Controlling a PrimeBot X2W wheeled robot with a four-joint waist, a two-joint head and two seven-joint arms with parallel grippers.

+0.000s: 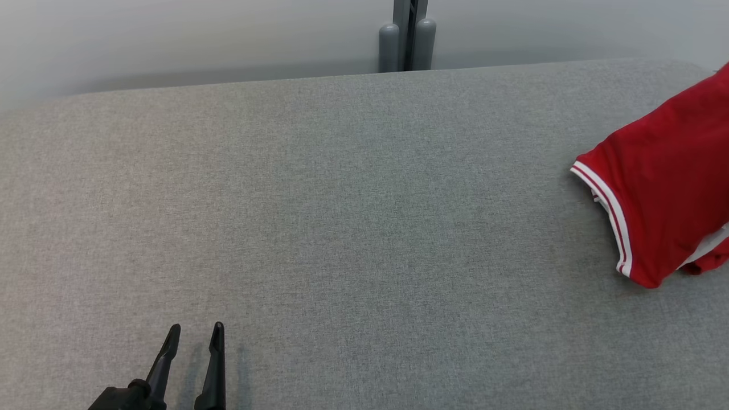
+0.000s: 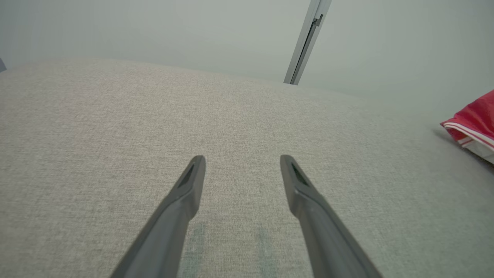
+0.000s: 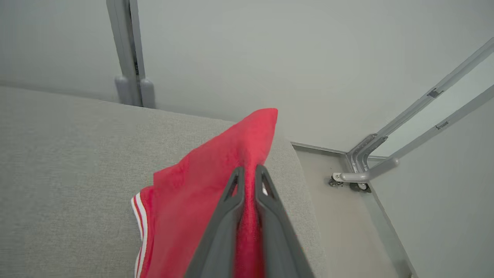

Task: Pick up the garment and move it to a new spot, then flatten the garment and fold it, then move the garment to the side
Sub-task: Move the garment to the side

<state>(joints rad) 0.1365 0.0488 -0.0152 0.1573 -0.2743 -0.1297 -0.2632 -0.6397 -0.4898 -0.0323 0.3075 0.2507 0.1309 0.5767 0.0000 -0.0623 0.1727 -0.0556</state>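
The garment [image 1: 666,188] is red with white stripes along its hem and lies at the right side of the grey table, partly lifted toward the right edge of the head view. In the right wrist view my right gripper [image 3: 249,172] is shut on a fold of the garment [image 3: 216,173], red cloth pinched between its two dark fingers. A corner of the garment [image 2: 472,121] shows far right in the left wrist view. My left gripper [image 1: 193,333] hovers open at the lower left, well apart from the garment; its fingers [image 2: 189,185] stand wide above bare fabric.
The grey fabric table [image 1: 342,216] spans the head view, with its far edge against a pale wall. A grey post [image 1: 407,34] stands behind the far edge. Past the table's right end are floor and a metal frame leg [image 3: 362,173].
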